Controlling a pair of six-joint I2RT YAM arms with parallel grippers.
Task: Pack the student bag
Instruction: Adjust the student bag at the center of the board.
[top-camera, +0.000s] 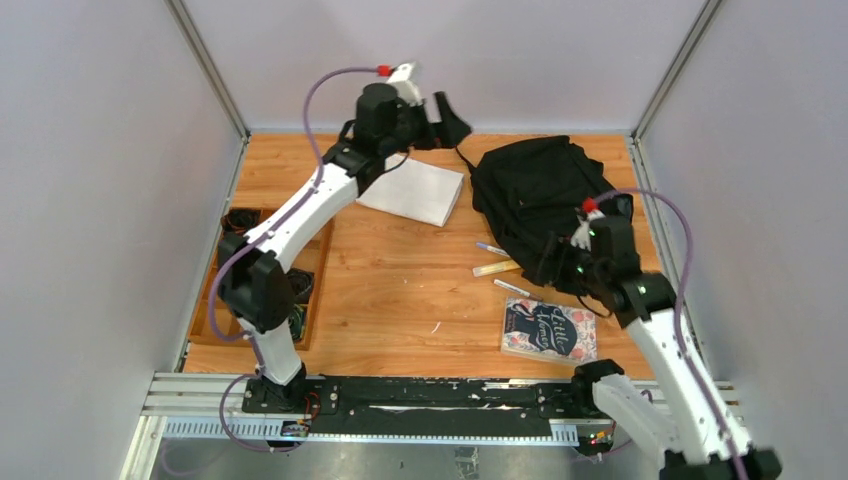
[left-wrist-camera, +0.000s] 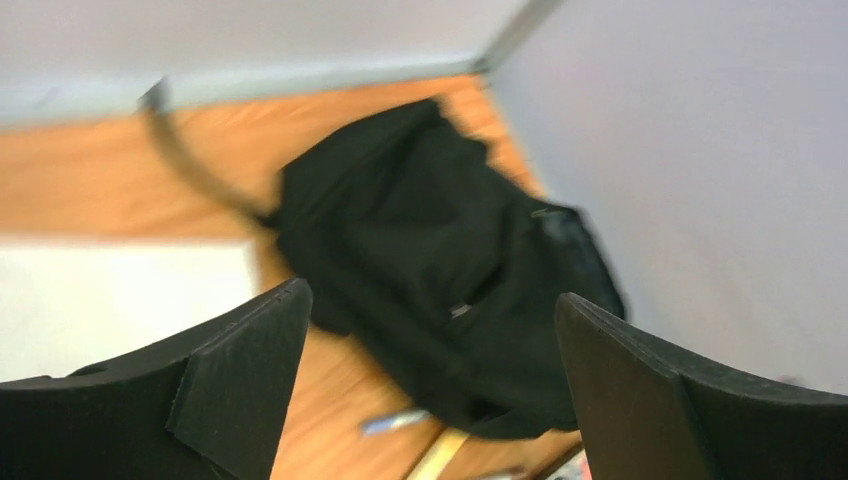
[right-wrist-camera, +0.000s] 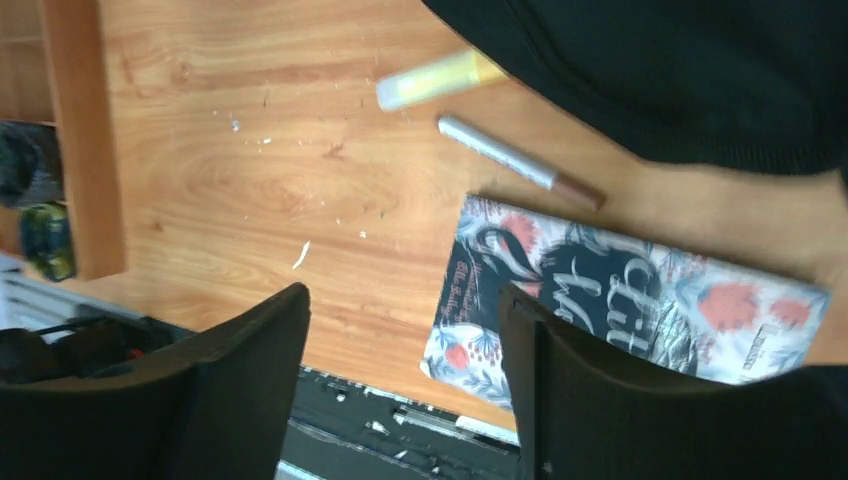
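Note:
The student bag (top-camera: 535, 190), a soft black backpack, lies slumped at the back right of the wooden table. It also shows in the left wrist view (left-wrist-camera: 440, 260) and along the top of the right wrist view (right-wrist-camera: 680, 70). My left gripper (top-camera: 455, 118) is open and empty, raised at the back, left of the bag; its jaws (left-wrist-camera: 430, 296) stand wide apart. My right gripper (top-camera: 553, 268) is open and empty at the bag's near edge; in the right wrist view (right-wrist-camera: 405, 295) it hovers over the table beside a floral book (right-wrist-camera: 640, 300).
A folded white cloth (top-camera: 415, 190) lies left of the bag. A blue pen (top-camera: 492, 248), a yellow highlighter (top-camera: 497, 268) and a silver pen (top-camera: 512, 288) lie in front of it. The book (top-camera: 550, 330) is near the front edge. A wooden tray (top-camera: 318, 262) of cables sits at the left.

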